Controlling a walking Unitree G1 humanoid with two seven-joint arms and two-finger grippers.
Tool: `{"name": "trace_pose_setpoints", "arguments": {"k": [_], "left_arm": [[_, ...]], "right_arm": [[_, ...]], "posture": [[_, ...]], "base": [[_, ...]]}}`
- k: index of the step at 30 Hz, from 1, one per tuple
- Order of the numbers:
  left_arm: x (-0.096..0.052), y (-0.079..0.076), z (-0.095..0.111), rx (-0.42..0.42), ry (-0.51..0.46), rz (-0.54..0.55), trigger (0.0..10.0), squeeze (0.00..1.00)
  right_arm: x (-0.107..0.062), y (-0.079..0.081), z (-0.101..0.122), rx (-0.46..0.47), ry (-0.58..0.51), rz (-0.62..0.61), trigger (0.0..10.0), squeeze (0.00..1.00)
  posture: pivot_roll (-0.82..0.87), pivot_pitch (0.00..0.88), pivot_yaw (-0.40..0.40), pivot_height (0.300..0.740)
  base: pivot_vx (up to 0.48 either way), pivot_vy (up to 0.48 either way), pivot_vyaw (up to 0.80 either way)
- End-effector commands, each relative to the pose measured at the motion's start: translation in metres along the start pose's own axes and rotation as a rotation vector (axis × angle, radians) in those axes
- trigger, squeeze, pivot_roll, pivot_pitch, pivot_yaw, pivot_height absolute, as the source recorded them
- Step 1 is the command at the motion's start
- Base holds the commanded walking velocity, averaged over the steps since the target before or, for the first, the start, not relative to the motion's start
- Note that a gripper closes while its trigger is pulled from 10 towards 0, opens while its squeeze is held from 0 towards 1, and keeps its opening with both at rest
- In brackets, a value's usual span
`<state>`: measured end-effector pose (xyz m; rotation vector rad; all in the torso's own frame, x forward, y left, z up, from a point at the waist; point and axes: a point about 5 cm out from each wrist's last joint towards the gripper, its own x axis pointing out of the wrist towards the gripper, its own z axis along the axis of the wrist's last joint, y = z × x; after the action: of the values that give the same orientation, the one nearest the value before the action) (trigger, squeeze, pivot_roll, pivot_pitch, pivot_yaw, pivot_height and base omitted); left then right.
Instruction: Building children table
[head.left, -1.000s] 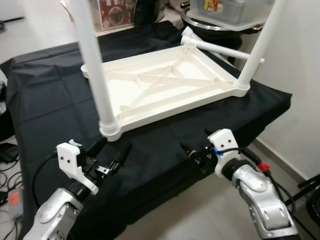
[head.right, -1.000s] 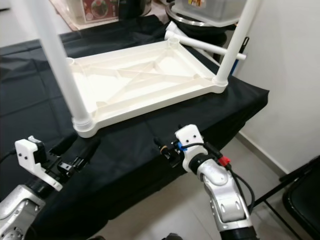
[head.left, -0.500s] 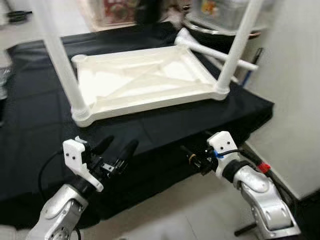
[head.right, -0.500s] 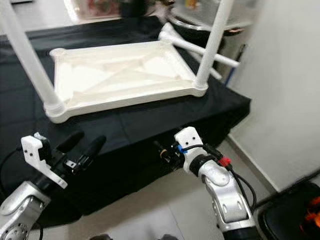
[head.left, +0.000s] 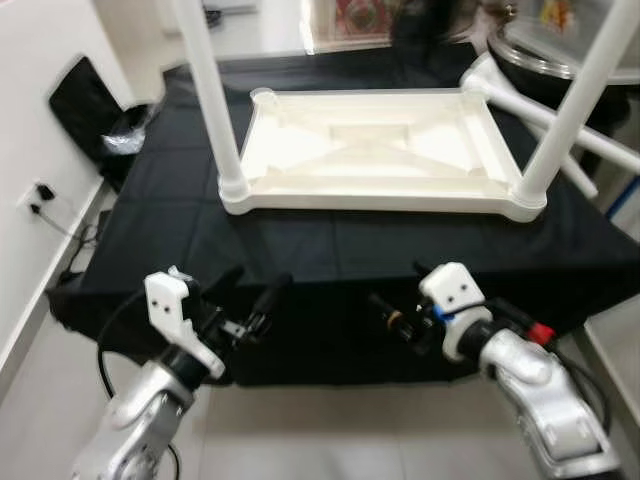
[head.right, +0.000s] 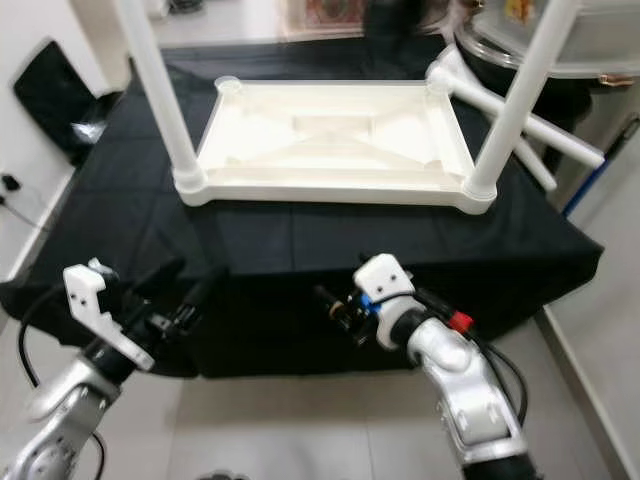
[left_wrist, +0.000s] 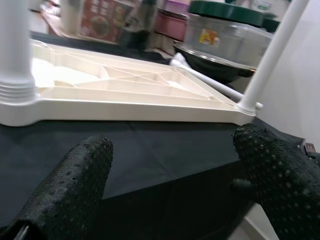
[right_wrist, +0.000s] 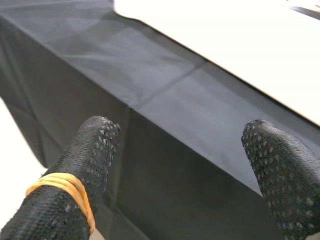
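Note:
The white plastic table top (head.left: 372, 150) lies upside down on a black-draped table (head.left: 170, 230). One white leg (head.left: 210, 90) stands upright in its near left corner, a second leg (head.left: 575, 105) in its near right corner. A loose leg (head.left: 560, 125) lies behind the right end. My left gripper (head.left: 252, 290) hovers open and empty before the table's front edge, below the left leg. My right gripper (head.left: 395, 290) is open too, low in front of the cloth (right_wrist: 165, 100). One of its fingers (right_wrist: 85, 165) carries an orange rubber band.
A black chair stands on the floor to the left, near a wall socket with a cable (head.left: 35, 195). A clear lidded container (left_wrist: 230, 35) on a dark pot stands behind the table at the right. Tiled floor (head.left: 330, 430) lies under both arms.
The whole view has swung, so the camera has moved; the table now faces me more squarely. Both grippers keep their open pose in front of the table edge.

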<state>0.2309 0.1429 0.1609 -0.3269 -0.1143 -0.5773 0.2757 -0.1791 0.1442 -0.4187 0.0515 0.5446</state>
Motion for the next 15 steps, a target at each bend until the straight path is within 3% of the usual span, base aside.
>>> {"name": "trace_pose_setpoints", "arguments": {"k": [1, 15], "left_arm": [[-0.0018, 0.0007, -0.0026, 0.004, 0.016, 0.011, 10.0, 0.0], [0.0026, 0.0017, -0.0024, 0.015, 0.012, 0.019, 10.0, 0.0]], "right_arm": [[-0.0004, 0.0027, -0.0004, -0.017, 0.0, 0.009, 10.0, 0.0], [0.0006, 0.0033, 0.0, -0.046, -0.001, 0.006, 10.0, 0.0]], "posture": [[-0.04, 0.124, -0.005, 0.74], [-0.04, 0.123, -0.008, 0.74]], "base": [[0.0, 0.0, 0.8], [0.0, 0.0, 0.8]]}}
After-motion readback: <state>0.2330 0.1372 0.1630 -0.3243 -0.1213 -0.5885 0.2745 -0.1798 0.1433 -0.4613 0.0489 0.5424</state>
